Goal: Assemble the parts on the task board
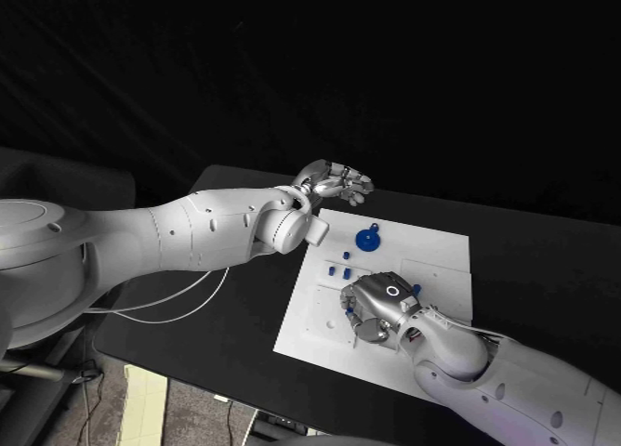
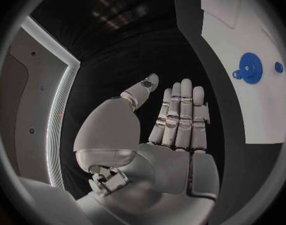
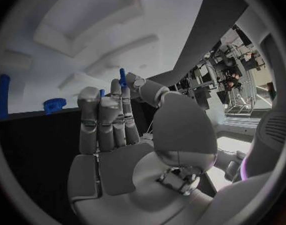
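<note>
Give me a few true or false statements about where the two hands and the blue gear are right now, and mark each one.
1. The left hand hovers off the task board, over the black table. True.
2. The left hand holds the blue gear. False: its fingers are straight and hold nothing; the gear lies on the board.
3. The right hand is over the task board. True.
4. The blue gear lies on the black table beside the board. False: it lies on the white board, near its far edge.
5. In the right wrist view, a small blue part shows at the right hand's fingertips. True.
</note>
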Robot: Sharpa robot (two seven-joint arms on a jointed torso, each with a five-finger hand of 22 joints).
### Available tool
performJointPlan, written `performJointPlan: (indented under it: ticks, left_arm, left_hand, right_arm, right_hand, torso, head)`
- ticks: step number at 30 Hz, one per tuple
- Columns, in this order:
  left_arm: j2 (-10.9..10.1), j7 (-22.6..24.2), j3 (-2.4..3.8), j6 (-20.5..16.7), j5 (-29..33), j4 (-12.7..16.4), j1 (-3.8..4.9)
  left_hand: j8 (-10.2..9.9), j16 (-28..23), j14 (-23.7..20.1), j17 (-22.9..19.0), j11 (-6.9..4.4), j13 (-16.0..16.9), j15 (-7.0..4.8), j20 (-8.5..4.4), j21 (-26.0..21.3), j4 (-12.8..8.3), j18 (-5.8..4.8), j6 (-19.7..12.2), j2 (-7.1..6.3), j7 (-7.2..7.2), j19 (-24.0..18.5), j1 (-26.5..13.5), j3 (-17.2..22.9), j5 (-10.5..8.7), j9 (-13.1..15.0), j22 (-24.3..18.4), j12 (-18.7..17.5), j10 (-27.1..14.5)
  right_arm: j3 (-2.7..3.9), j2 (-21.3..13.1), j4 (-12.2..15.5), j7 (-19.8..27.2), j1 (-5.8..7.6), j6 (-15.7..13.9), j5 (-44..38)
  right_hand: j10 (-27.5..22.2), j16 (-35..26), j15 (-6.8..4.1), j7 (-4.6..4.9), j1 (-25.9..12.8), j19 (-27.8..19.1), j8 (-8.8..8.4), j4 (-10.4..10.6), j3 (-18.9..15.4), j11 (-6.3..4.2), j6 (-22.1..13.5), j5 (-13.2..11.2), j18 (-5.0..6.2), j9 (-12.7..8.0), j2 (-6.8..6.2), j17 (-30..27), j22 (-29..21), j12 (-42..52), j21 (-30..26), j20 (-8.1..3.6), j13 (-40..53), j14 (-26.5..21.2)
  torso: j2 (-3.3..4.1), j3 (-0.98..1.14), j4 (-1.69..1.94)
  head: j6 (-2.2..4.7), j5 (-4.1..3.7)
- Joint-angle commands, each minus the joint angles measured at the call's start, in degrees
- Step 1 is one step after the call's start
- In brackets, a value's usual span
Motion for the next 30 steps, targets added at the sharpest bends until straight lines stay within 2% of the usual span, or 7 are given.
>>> performJointPlan:
  ticks: [1,15,30]
  left_arm:
    - [0.0,0.8,0.04,0.1,-0.4,0.2,0.09]
    - [0.1,0.8,0.04,0.1,-0.6,0.3,0.09]
    - [0.3,0.6,0.04,0.3,-0.6,0.3,0.09]
  left_hand:
    - [0.3,-0.3,0.2,0.1,-0.12,-0.1,0.21,0.40,-0.4,0.1,0.70,-0.4,0.16,0.09,-0.1,0.1,-0.2,-0.10,-0.1,0.1,0.1,-0.3]
    - [0.3,-0.4,0.2,0.2,-0.09,-0.1,0.21,0.41,-0.4,0.1,0.70,-0.5,0.18,0.11,-0.1,0.1,-0.2,-0.10,-0.1,0.1,0.1,-0.4]
    - [0.3,-0.5,0.2,0.3,-0.08,-0.1,0.22,0.41,-0.5,0.0,0.70,-0.5,0.19,0.12,-0.1,0.1,-0.2,-0.10,-0.1,0.1,0.0,-0.4]
  right_arm:
    - [-0.01,0.0,0.0,-0.3,-0.04,0.7,-1.4]
    - [-0.01,0.3,-0.7,-0.9,-0.04,0.9,-1.8]
    - [-0.03,1.4,-2.1,-1.0,-0.08,2.0,-1.9]
  right_hand:
    - [1.7,-0.1,-0.29,0.07,0.5,0.1,0.20,0.3,0.2,0.51,0.2,0.1,4.88,0.1,-0.07,-0.1,-0.1,0.1,0.1,-0.31,1.3,0.0]
    - [1.8,-0.1,-0.29,0.07,0.5,0.1,0.20,0.2,0.2,0.51,0.2,0.1,4.88,0.1,-0.09,-0.1,-0.1,0.1,0.1,-0.34,1.3,0.0]
    - [1.8,-0.1,-0.28,0.08,0.5,0.1,0.19,0.2,0.3,0.52,0.2,0.1,4.88,0.1,-0.08,-0.1,-0.1,0.0,0.1,-0.36,1.4,0.0]
  torso:
    - [0.00,-0.02,0.03]
    - [-0.01,0.06,-0.05]
    - [-0.01,-0.02,0.06]
  head:
    - [-0.05,-0.08]
    - [-0.09,0.42]
    - [-0.24,0.85]
